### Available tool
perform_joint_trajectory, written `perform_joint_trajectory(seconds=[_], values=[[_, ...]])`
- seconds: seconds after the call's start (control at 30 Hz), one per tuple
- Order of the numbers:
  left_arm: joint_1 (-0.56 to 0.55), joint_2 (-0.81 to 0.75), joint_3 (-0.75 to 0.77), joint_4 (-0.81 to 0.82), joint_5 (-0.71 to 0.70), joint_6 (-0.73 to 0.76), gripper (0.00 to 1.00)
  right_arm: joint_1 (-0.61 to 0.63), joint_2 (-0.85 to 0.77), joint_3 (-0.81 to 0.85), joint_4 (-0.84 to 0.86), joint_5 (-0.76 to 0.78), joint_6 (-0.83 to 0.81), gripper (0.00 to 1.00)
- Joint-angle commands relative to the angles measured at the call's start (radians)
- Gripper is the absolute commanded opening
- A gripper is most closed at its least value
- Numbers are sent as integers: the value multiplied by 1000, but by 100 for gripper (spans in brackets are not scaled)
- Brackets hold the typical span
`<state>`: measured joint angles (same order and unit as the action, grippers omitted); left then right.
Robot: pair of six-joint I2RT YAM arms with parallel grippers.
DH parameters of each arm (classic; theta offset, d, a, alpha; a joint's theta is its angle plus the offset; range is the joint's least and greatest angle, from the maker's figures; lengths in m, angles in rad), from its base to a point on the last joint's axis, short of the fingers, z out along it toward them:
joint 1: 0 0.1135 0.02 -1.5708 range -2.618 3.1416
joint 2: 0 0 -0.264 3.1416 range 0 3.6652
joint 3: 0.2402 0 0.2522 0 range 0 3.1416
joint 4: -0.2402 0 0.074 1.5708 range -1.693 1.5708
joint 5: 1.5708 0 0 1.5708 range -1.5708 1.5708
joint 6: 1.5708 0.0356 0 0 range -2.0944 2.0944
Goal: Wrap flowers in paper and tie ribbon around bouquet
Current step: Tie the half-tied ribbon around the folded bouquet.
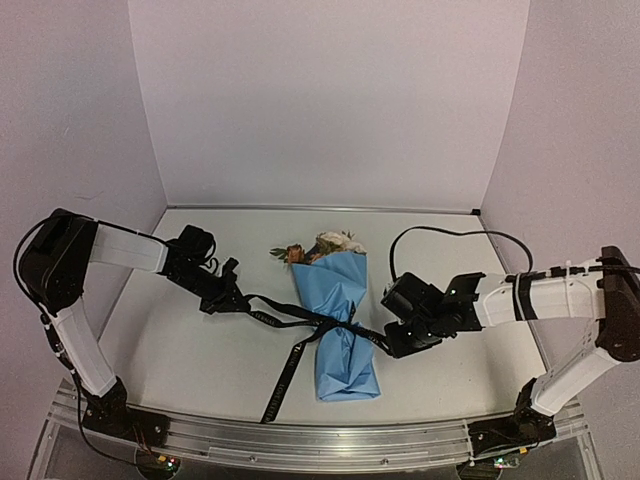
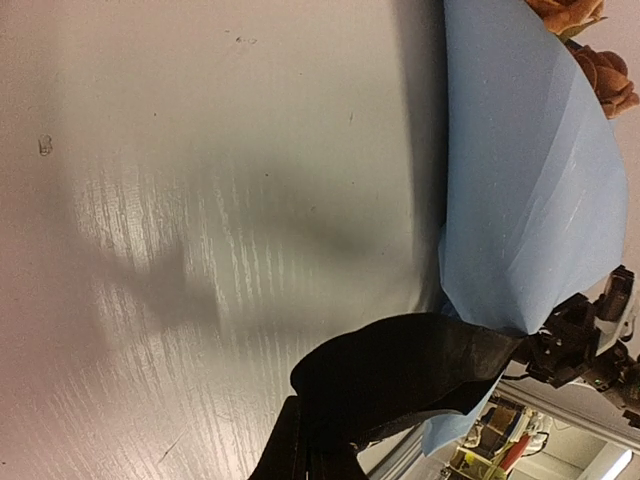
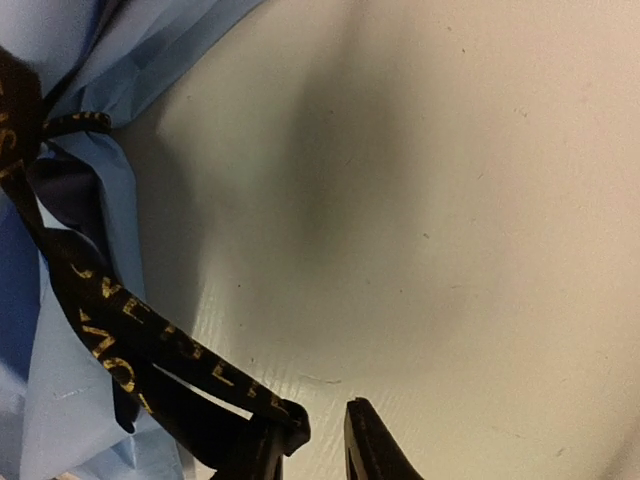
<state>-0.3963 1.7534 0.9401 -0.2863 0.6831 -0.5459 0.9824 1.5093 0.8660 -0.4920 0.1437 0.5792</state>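
Note:
The bouquet [image 1: 340,320] lies in the middle of the table, a cone of light blue paper [image 2: 520,170] with cream and orange flowers [image 1: 320,248] at its far, wide end. A black ribbon [image 1: 290,322] with gold lettering crosses its narrow waist. My left gripper [image 1: 235,298] is shut on the ribbon's left end [image 2: 420,365], left of the bouquet. My right gripper [image 3: 322,425] is just right of the waist with a gap between its fingers. The ribbon's right end [image 3: 120,320] hangs over one fingertip only.
A loose ribbon tail [image 1: 280,390] trails toward the near edge. An aluminium rail [image 1: 320,440] runs along the front of the table. Pale walls close the back and sides. The right arm's black cable [image 1: 450,232] loops above the table.

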Motion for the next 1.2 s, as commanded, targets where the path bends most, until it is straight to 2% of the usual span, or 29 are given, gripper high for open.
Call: perform_joint_trajectory(seconds=[0.0, 0.1, 0.23, 0.4, 0.53, 0.77, 1.0, 1.17], values=[[4, -52, 12, 37, -43, 40, 0, -4, -19, 142, -110, 55, 10, 40], [0, -56, 24, 22, -36, 61, 0, -4, 2, 219, -135, 75, 13, 46], [0, -72, 21, 17, -48, 72, 0, -3, 78, 350, -180, 88, 1, 49], [0, -84, 17, 25, -43, 66, 0, -4, 100, 396, -179, 79, 7, 54], [-2, -78, 22, 26, -32, 67, 0, -4, 184, 474, -181, 23, 50, 54], [-3, -80, 23, 19, -30, 73, 0, -2, 267, 518, -162, -1, 83, 54], [-4, -83, 25, 16, -28, 72, 0, 1, 289, 480, -129, -11, 119, 44], [-4, -84, 28, 19, -23, 77, 3, 1, 317, 479, -90, 11, 107, 43]])
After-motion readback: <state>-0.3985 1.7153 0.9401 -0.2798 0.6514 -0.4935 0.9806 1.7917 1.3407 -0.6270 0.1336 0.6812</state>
